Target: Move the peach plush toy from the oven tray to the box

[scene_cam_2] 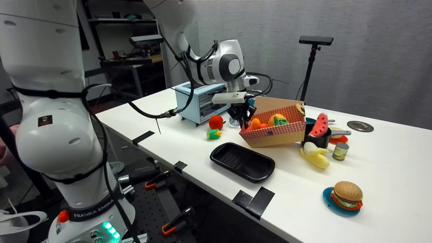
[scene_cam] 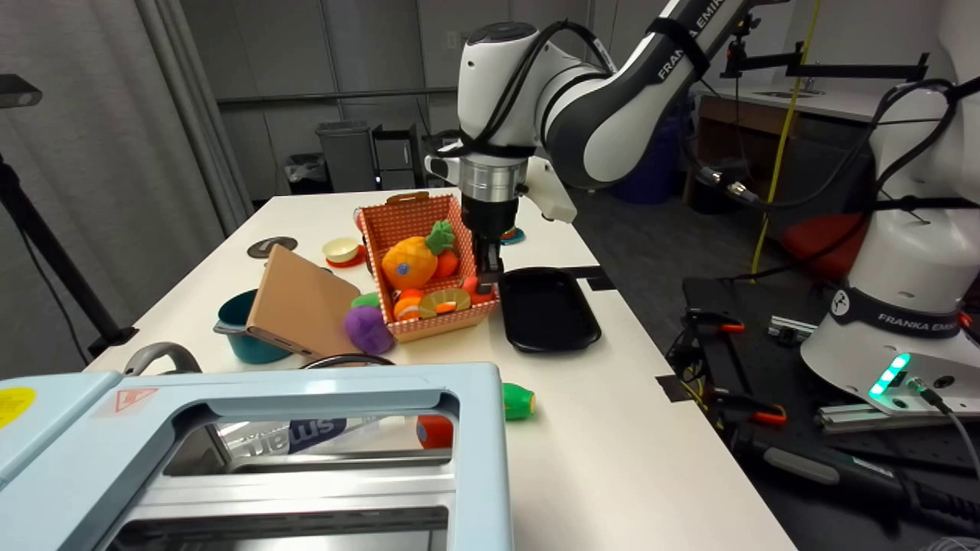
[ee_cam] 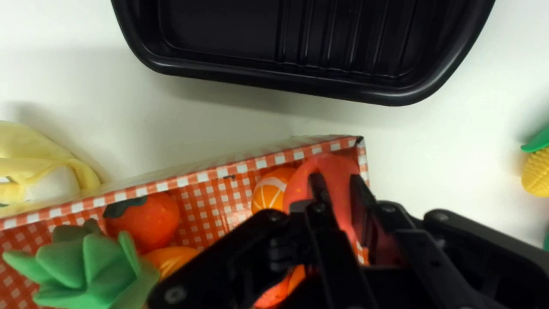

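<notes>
The peach plush toy [ee_cam: 339, 189] lay inside the gingham cardboard box [ee_cam: 218, 174], in a corner at one short end. Above this same corner of the box stood the Robotiq gripper [ee_cam: 337, 182], pointing downwards, and in the wrist view its fingertips [ee_cam: 318, 184] overlapped the toy. The fingers were apart by only a narrow gap, in which red plush could be seen. Whether they were squeezing the toy or merely standing against it, I could not tell.

The black oven tray [scene_cam_2: 243, 163] was just beside a long wall of the box, with a strip of white table [ee_cam: 150, 120] visible between the two. Also inside the box were a toy orange [ee_cam: 268, 195], next to the peach, and a large orange plush fruit with a green leafy top [scene_cam: 406, 260].

Outside, a purple plush [scene_cam: 367, 329] was just beside the box. A toy corn cob [scene_cam_2: 214, 134] lay near the peach's end of the box, and the light-blue toaster oven [scene_cam_2: 190, 104] stood farther from that end. By the opposite end of the box was a black saucepan [scene_cam_2: 321, 142] with a watermelon plush [scene_cam_2: 319, 125] on it, and a peeled toy banana [scene_cam_2: 316, 158] lay near.
</notes>
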`<action>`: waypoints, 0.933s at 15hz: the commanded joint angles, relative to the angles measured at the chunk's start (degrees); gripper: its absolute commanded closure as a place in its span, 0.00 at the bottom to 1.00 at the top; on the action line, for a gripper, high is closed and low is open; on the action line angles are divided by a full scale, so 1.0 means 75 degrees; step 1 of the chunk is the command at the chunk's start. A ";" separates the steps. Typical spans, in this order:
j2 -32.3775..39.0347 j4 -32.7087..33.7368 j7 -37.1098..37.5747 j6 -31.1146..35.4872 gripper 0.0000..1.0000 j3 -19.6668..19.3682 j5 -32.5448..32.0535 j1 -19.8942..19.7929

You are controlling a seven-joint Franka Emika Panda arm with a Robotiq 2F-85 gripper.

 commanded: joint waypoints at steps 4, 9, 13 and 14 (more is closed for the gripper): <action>0.0084 0.0165 0.0367 -0.0235 0.27 -0.0177 -0.0205 0.0215; 0.0102 0.0166 0.0396 -0.0206 0.00 -0.0193 -0.0253 0.0228; 0.0099 0.0165 0.0612 -0.0184 0.00 -0.0250 -0.0400 0.0271; 0.0099 0.0159 0.0738 -0.0157 0.00 -0.0268 -0.0449 0.0285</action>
